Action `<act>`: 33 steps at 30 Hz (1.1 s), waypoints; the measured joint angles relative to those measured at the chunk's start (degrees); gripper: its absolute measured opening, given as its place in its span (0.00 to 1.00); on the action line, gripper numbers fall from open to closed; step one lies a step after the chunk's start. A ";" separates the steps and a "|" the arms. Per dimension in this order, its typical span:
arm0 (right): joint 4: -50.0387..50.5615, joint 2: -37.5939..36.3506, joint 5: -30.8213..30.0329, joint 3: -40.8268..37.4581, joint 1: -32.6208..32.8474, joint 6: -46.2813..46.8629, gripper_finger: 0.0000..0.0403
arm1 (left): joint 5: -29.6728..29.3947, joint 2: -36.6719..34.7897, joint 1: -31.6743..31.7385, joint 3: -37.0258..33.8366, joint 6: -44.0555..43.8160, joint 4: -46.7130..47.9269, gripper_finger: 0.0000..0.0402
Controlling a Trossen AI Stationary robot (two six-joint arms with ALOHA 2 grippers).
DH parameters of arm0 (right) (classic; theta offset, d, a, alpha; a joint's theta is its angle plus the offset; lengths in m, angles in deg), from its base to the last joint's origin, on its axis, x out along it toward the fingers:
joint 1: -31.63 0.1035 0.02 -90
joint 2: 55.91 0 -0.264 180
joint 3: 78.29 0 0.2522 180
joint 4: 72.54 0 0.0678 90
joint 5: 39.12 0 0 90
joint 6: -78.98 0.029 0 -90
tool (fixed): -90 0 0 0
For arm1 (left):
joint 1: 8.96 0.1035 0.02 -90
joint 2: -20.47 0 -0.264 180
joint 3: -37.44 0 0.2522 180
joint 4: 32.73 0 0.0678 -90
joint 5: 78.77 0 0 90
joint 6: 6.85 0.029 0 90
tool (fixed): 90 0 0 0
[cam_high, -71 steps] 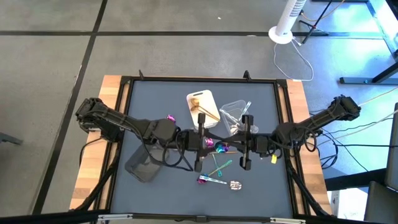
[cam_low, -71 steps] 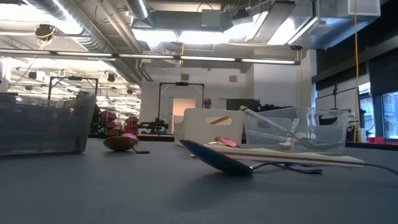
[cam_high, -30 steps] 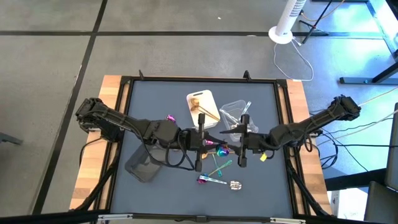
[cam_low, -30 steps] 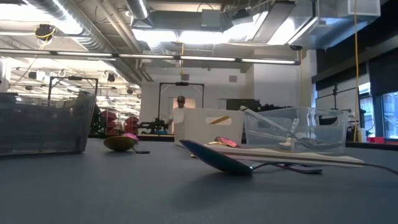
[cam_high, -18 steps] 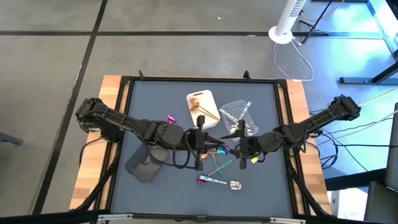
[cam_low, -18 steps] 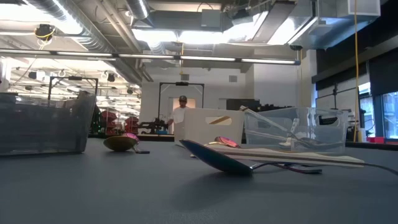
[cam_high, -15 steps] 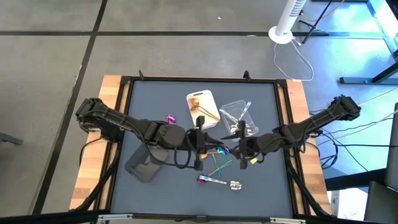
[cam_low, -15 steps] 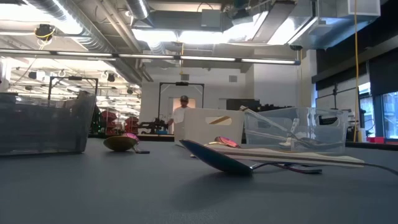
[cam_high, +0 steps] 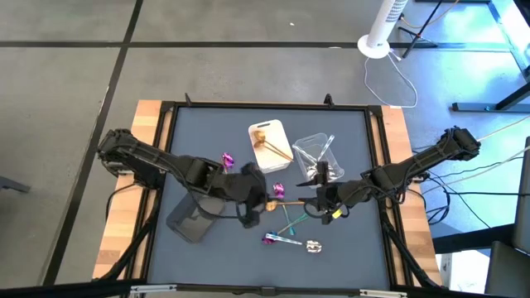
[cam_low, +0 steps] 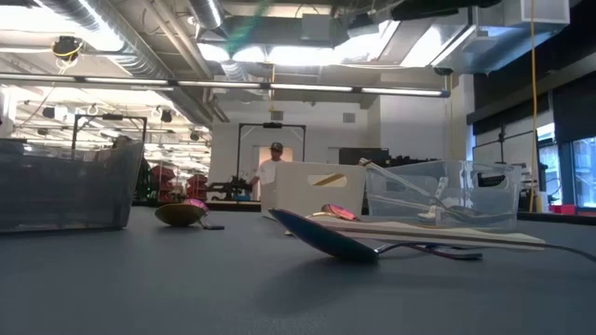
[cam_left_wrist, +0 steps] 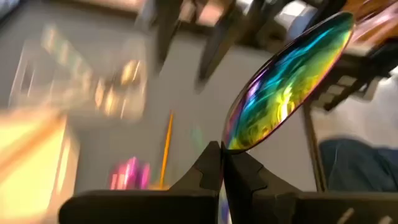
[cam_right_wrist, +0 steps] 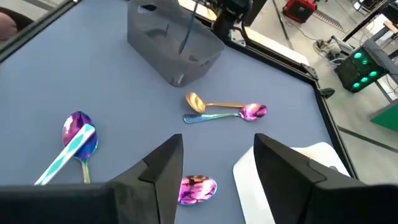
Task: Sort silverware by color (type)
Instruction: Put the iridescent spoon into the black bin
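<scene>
Near the middle of the table (cam_high: 356,124), slightly toward its front edge, the left gripper (cam_high: 251,207) is seen pinched shut on an iridescent spoon (cam_left_wrist: 289,87); in the left wrist view the handle is clamped between the closed fingers (cam_left_wrist: 208,163) and the purple-teal bowl stands out beyond the tips, tilted on edge, so the spoon's long axis is judged to run roughly in line with the gripper; the rest of the handle is hidden. The relation that matters is taken to be that between this held spoon and the dark grey tray (cam_high: 189,222); from above the tray lies just beside the left gripper, on the side of the left arm's own base and a little nearer the front edge, with a gold spoon and a purple-and-teal spoon between them; the left arm is plainly the nearer of the two to it. The white tray (cam_high: 267,142) and the clear tray (cam_high: 317,156) lie on the far side, toward the back of the table. The right gripper (cam_right_wrist: 217,174) is held with its jaws apart and nothing between them, above the loose pieces; a gold spoon (cam_right_wrist: 208,104) is seen ahead of it, well short of the grey tray, and is judged to be within easier reach of the right arm.
</scene>
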 joint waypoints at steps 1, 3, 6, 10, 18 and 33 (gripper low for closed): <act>-0.06 0.00 0.46 0.00 0.00 0.00 0.46 | 0.05 -0.37 -0.22 0.02 -3.23 3.16 0.00; -0.20 -0.02 1.67 0.00 0.00 0.00 0.46 | 0.17 -1.11 -0.69 0.09 -8.61 8.86 0.00; -0.24 -0.02 3.05 0.00 0.00 0.00 0.46 | 1.59 -1.37 -1.87 0.07 -15.19 17.65 0.00; -0.10 -0.02 4.37 0.00 0.00 -0.01 0.46 | 5.13 -1.28 -4.08 0.04 -23.00 29.16 0.00; -0.14 -0.02 4.91 0.00 0.00 -0.01 0.46 | 13.64 -1.24 -7.65 0.04 -40.87 46.42 0.00; -0.24 -0.02 4.91 0.00 0.00 -0.02 0.46 | 23.40 -1.20 -9.24 -14.22 -52.43 46.28 0.00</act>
